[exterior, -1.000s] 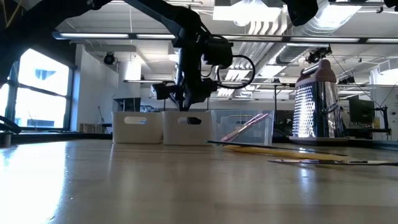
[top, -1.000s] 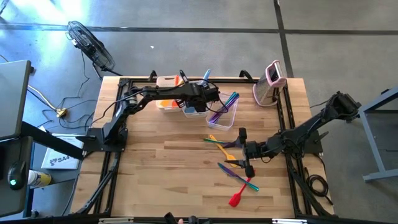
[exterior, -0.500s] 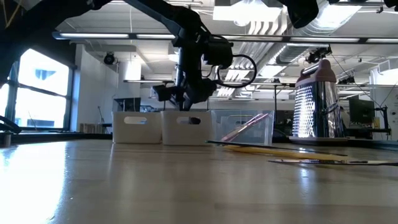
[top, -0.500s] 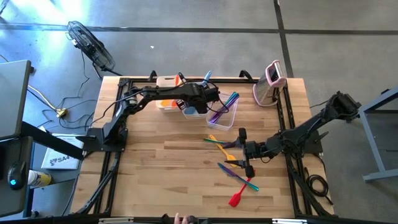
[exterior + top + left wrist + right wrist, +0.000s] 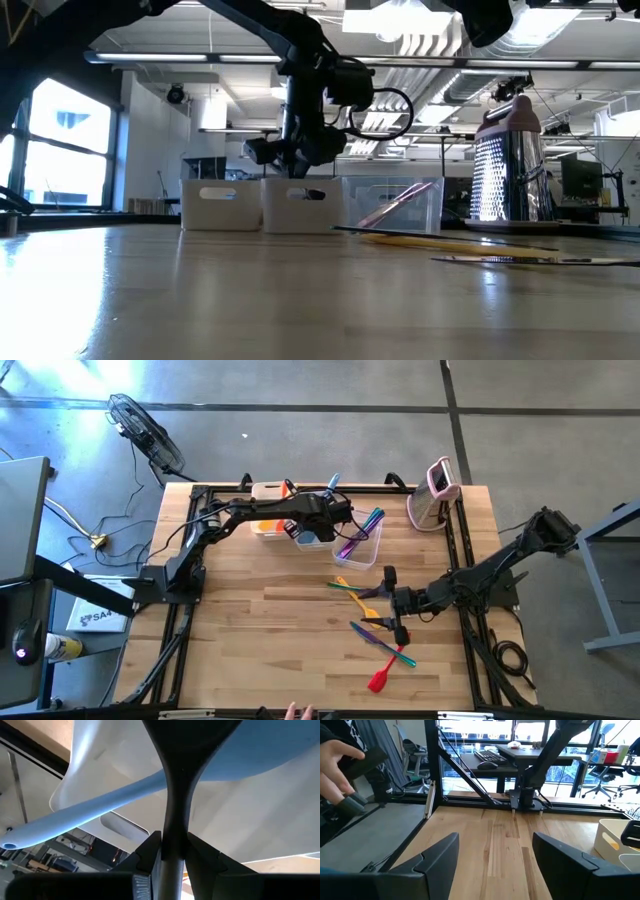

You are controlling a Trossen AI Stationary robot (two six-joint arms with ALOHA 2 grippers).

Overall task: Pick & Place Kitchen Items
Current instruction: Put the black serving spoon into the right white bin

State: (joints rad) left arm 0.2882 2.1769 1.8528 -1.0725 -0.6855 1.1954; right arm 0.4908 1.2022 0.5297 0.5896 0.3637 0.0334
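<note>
**A:** So what's the layout? Biggest stuff first.

**B:** Wooden bench [image 5: 260, 620], two dark arms on it. The left arm reaches across the far side, and its left pincer [image 5: 303, 532] hangs over the middle white tub [image 5: 312, 538] in the row of three tubs at the far edge. Far right of those stands a box grater [image 5: 434, 495] with a pink top.

**A:** Is the left pincer holding anything?

**B:** Yep, clamped on a black utensil handle [image 5: 172, 827], with the black head spreading out above it in the wrist view. A light blue utensil [image 5: 90, 812] lies inside the tub right past it.

**A:** And the right one?

**B:** The right pincer [image 5: 390, 605] sits high over the loose utensils on the right-middle of the bench, fingers spread wide, nothing between them. Scattered there: a yellow utensil [image 5: 352, 589], a purple one [image 5: 366, 633] and a red spatula [image 5: 383, 674] nearest the front. More purple and blue utensils [image 5: 358, 532] lean in the clear right-hand tub [image 5: 362, 550].
</note>
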